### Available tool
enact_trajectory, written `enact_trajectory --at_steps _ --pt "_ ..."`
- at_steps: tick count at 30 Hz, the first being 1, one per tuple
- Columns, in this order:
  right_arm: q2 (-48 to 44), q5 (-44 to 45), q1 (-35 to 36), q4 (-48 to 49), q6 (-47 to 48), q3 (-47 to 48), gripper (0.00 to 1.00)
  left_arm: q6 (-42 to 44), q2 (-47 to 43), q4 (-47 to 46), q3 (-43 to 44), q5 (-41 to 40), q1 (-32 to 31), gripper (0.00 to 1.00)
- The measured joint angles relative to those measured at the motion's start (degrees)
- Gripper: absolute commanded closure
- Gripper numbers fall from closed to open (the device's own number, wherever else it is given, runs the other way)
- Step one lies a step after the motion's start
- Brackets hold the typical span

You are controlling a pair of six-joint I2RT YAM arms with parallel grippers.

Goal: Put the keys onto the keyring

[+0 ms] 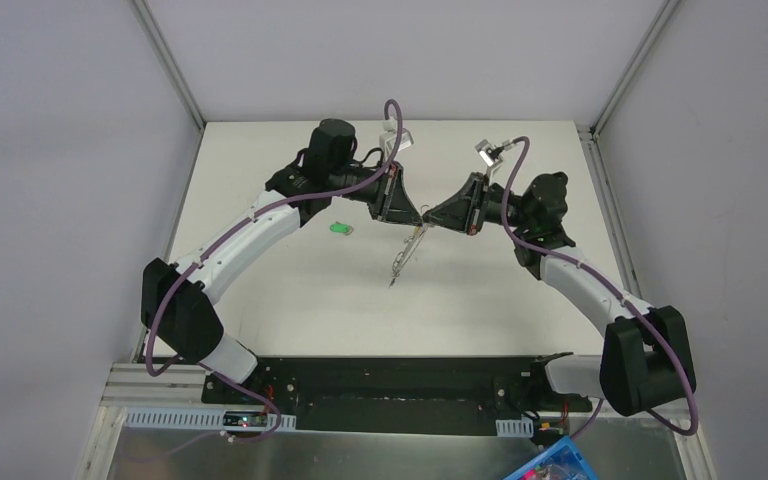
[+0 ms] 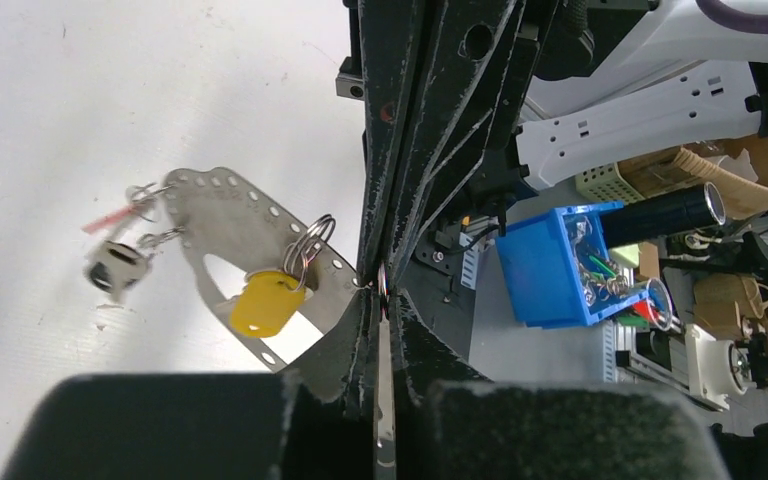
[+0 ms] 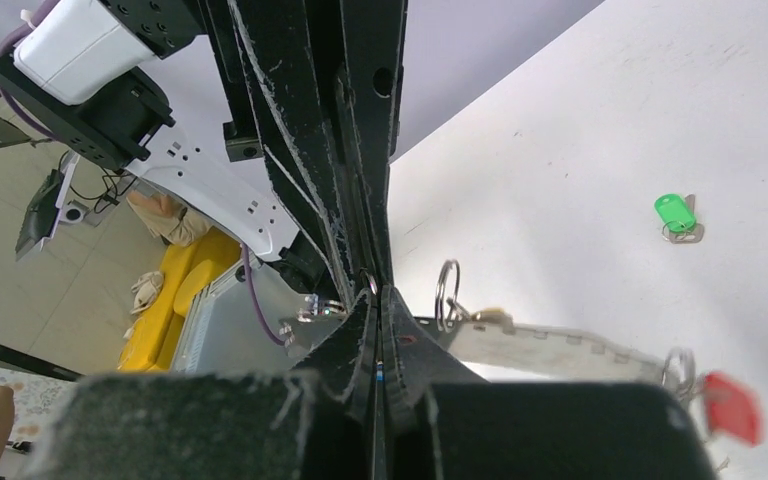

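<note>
Judging by what hangs there, the job is partly done: the yellow key (image 2: 258, 303) and the red key (image 3: 730, 408) already sit on rings of the keyring (image 2: 230, 215), while the green key (image 1: 340, 228) lies loose on the table (image 1: 290, 300) (a blue one I cannot make out). The left gripper (image 2: 380, 300) and right gripper (image 3: 378, 300) meet mid-table, each pinched narrow on one end of the keyring. The green key lies well apart, left of them.

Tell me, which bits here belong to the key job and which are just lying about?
Job: green key, yellow key, red key, split ring, perforated metal strip.
Lying about: blue bin of bits, black cylinder.
</note>
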State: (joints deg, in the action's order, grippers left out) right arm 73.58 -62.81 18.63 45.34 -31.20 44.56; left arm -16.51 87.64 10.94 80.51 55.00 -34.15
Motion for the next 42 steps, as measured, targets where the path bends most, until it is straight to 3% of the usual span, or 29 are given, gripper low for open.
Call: enact_trajectory --at_steps 5,9,19,26,31,36,42 --pt "0.0 0.0 -0.1 1.1 0.3 -0.6 1.00 -0.7 0.0 -0.2 -0.1 0.4 0.1 1.00" --pt "0.0 -0.6 0.0 0.7 2.4 -0.8 0.93 0.6 0.0 1.3 0.0 0.4 0.1 1.00" --pt "-0.7 -4.4 -0.1 -4.2 10.1 -0.8 0.77 13.2 1.6 17.9 5.4 -1.7 -0.4 1.00" --pt "-1.3 -5.7 1.1 -14.2 18.8 1.0 0.66 17.9 3.0 24.5 6.8 -2.8 -3.4 1.00" --pt "-1.5 -5.7 3.7 -24.0 27.8 3.9 0.63 20.1 4.4 27.8 9.7 -3.4 -4.4 1.00" --pt "-2.1 -6.1 4.5 -28.6 32.2 4.0 0.69 20.7 4.4 29.0 10.2 -3.7 -4.5 1.00" --pt "-2.2 -6.3 4.6 -30.2 34.1 4.0 0.97 20.9 4.6 29.1 10.2 -3.7 -4.5 1.00"
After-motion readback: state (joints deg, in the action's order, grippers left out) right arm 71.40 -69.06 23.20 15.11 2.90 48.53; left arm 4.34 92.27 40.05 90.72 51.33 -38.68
